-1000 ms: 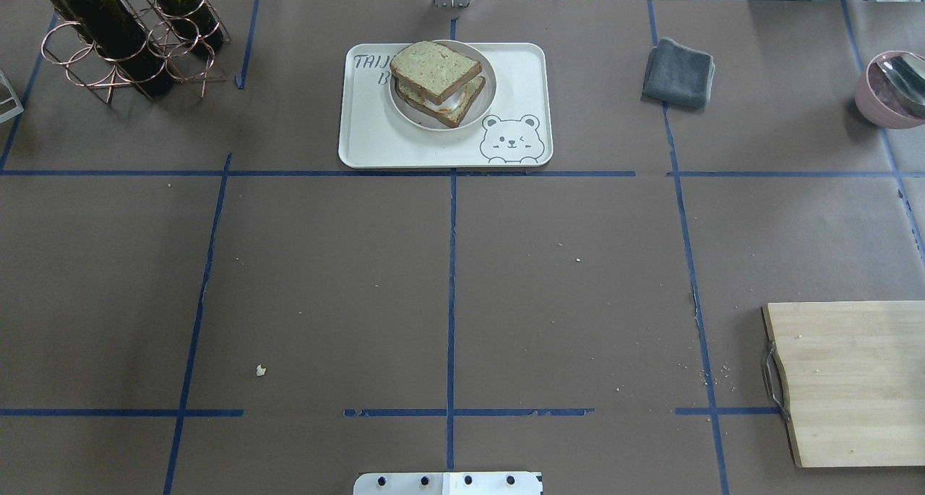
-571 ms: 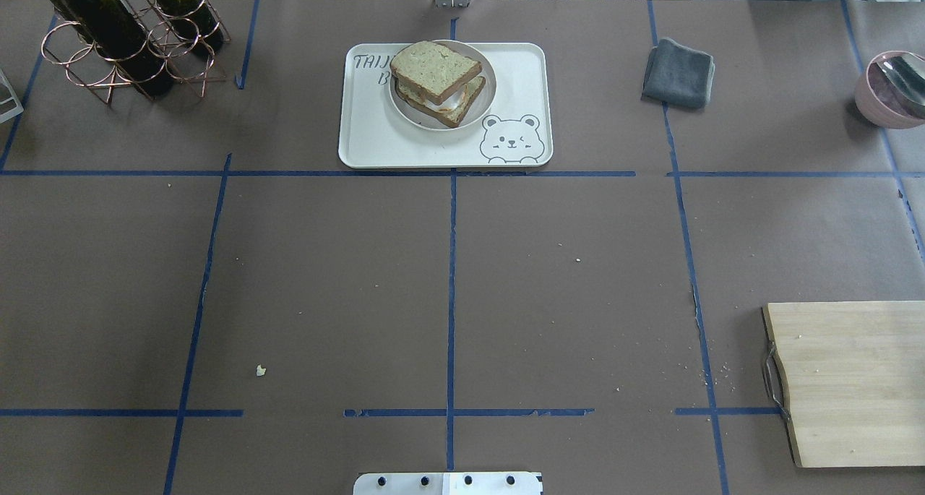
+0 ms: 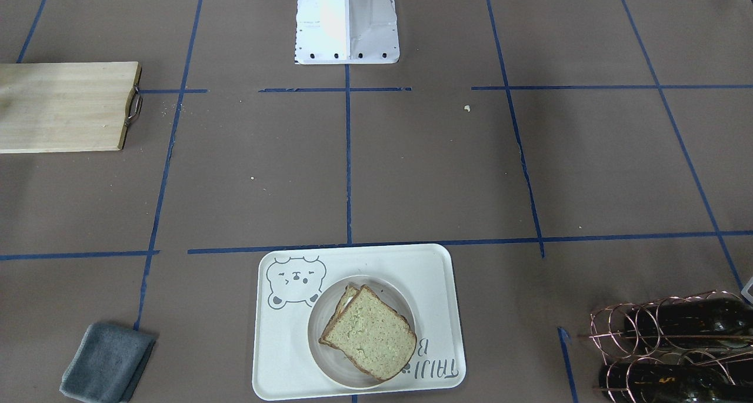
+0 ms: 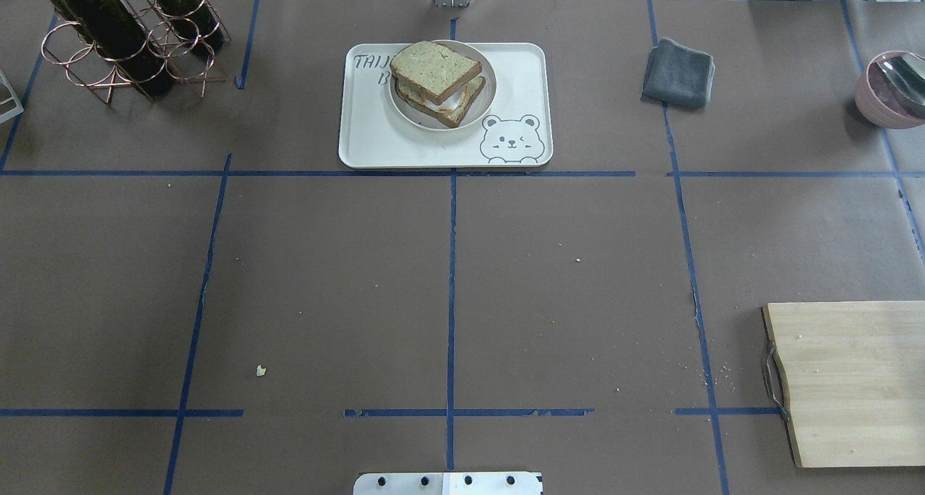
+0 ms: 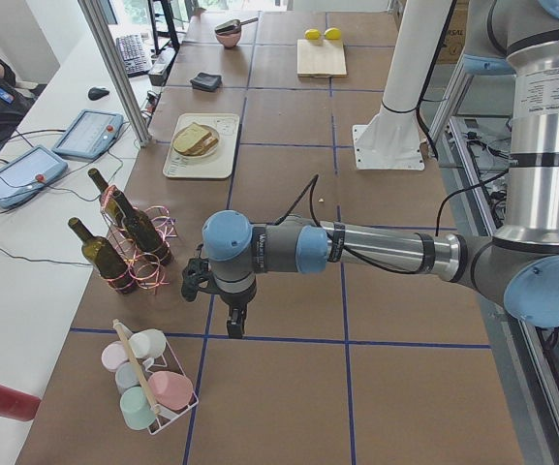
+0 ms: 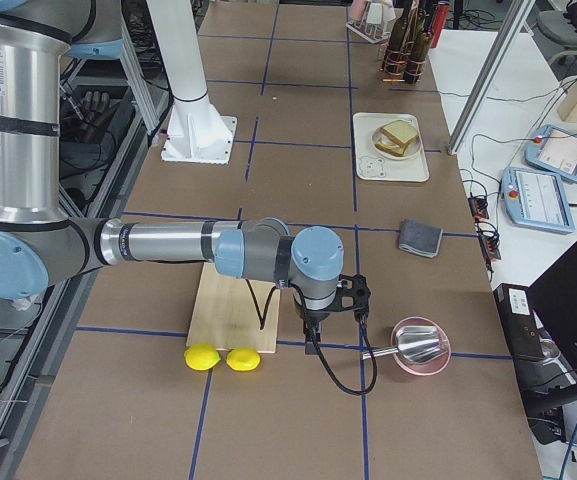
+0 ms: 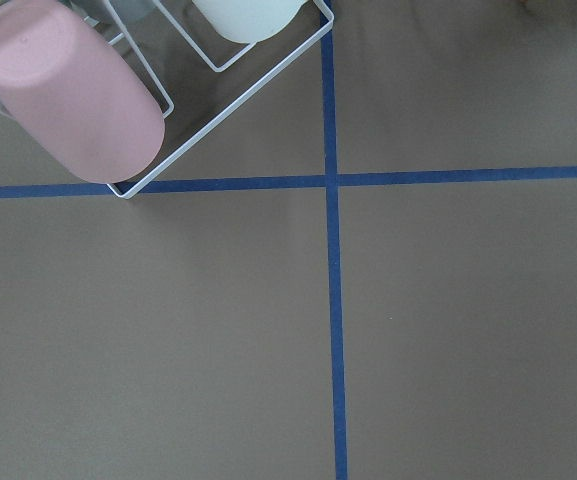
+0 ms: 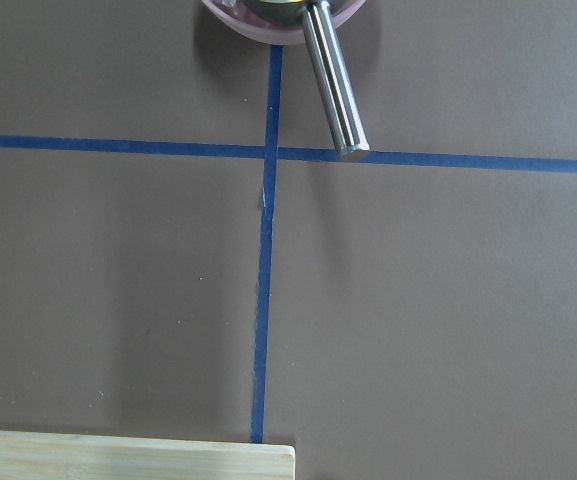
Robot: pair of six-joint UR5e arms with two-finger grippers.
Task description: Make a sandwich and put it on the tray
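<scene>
The sandwich (image 4: 437,76), two crusted bread slices with a bit of white egg between them, lies on a small round white plate (image 4: 485,101). The plate stands on the cream bear-face tray (image 4: 376,137) at the table's far middle. The sandwich (image 3: 370,332) and tray (image 3: 282,356) also show in the front view. Both arms are out of the overhead and front views. The left gripper (image 5: 232,325) hangs over the table by the cup rack, far from the tray (image 5: 199,165). The right gripper (image 6: 313,335) hangs between the wooden board and the pink bowl. I cannot tell whether either is open or shut.
A copper rack with wine bottles (image 4: 130,40) stands far left. A grey cloth (image 4: 679,72) and a pink bowl with a metal ladle (image 4: 892,90) sit far right. A wooden board (image 4: 853,379) lies near right, two lemons (image 6: 223,358) beside it. A cup rack (image 5: 148,387) stands near the left gripper.
</scene>
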